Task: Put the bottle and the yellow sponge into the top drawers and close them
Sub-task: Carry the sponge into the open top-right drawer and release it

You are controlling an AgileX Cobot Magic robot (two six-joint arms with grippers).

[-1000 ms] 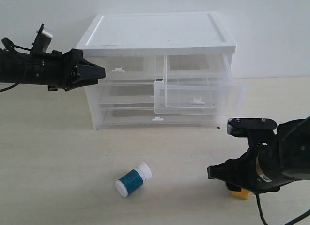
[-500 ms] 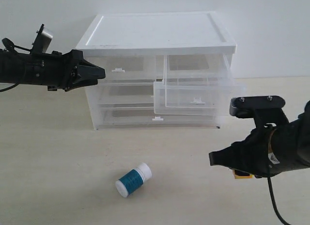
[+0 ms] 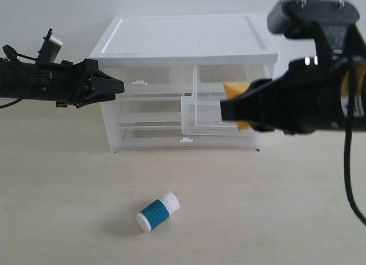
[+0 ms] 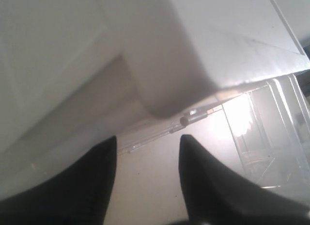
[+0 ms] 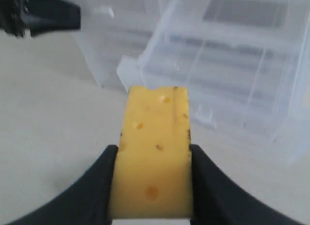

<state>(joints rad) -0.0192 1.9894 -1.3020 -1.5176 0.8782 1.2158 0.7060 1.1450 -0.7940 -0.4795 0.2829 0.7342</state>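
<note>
The yellow sponge [image 5: 155, 157] sits clamped between my right gripper's [image 5: 153, 150] black fingers. In the exterior view the right gripper [image 3: 227, 109] holds the sponge [image 3: 233, 89] in the air, in front of the pulled-out top right drawer [image 3: 200, 113]. The bottle [image 3: 158, 212], white with a teal label, lies on its side on the table, away from both grippers. My left gripper [image 3: 118, 85] hovers open beside the shut top left drawer [image 3: 154, 76], near its white tab handle [image 3: 140, 81]. In the left wrist view the left gripper [image 4: 147, 142] has nothing between its fingers.
The drawer unit has a white top [image 3: 186, 36] and two full-width drawers below, both shut. Its white corner [image 4: 193, 65] fills the left wrist view, with the open drawer [image 4: 271, 128] beyond. The left arm [image 5: 43, 14] shows in the right wrist view.
My right gripper has lifted the sponge off the table, up to the height of the open top right drawer. The left arm and the bottle have not moved.
</note>
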